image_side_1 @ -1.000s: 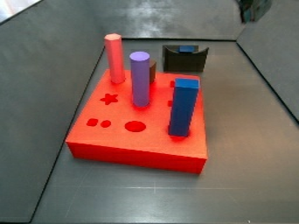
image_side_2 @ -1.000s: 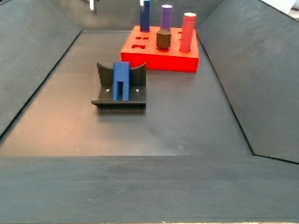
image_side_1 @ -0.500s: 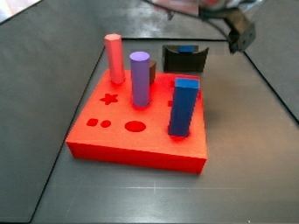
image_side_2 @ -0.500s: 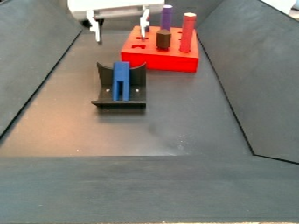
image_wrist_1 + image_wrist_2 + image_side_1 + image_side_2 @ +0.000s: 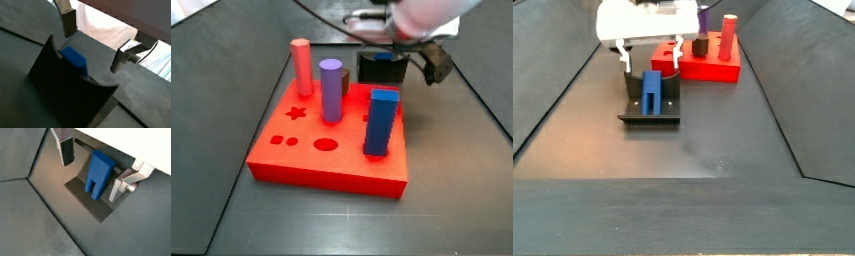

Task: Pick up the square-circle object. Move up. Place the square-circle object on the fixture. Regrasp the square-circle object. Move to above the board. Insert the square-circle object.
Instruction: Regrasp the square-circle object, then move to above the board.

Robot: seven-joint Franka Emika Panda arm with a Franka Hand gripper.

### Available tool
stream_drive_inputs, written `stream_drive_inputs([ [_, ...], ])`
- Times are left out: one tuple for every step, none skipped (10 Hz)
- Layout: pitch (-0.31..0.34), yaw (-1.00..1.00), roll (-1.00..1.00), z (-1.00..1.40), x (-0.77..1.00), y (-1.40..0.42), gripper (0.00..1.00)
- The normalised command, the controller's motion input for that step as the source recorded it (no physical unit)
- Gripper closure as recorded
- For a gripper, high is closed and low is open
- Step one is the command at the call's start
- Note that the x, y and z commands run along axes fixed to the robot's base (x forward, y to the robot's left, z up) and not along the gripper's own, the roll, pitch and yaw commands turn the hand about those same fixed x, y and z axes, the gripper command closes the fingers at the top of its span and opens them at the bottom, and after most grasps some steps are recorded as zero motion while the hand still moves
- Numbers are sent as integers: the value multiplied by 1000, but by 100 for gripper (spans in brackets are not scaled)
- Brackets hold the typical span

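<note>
Blue peg (image 5: 652, 92) is propped in the fixture (image 5: 651, 112), legs exposed for regrasping. Gripper (image 5: 93, 167) is positioned over it, fingers (image 5: 67, 151) spread either side, nothing clamped. Board (image 5: 714, 68) sits just behind.

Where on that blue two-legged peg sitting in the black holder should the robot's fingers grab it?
Probably the solid upper block of the square-circle object, coming from above. It stands in the fixture, its lower part exposed. The open gripper already straddles it, one of the fingers on each side, not touching.
</note>
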Motion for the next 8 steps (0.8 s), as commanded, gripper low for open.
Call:
stream_drive_inputs([
  [-47,-18,77,-558,74,10,0],
  [-42,-17,75,-460,68,10,0],
  [-35,-13,71,-268,69,7,0],
  [-18,-6,60,-178,30,3,0],
  [0,0,0,-500,0,0,100],
  [-7,137,205,1000,279,30,100],
  [-6,135,205,1000,278,29,100],
  [5,84,160,1000,261,26,100],
])
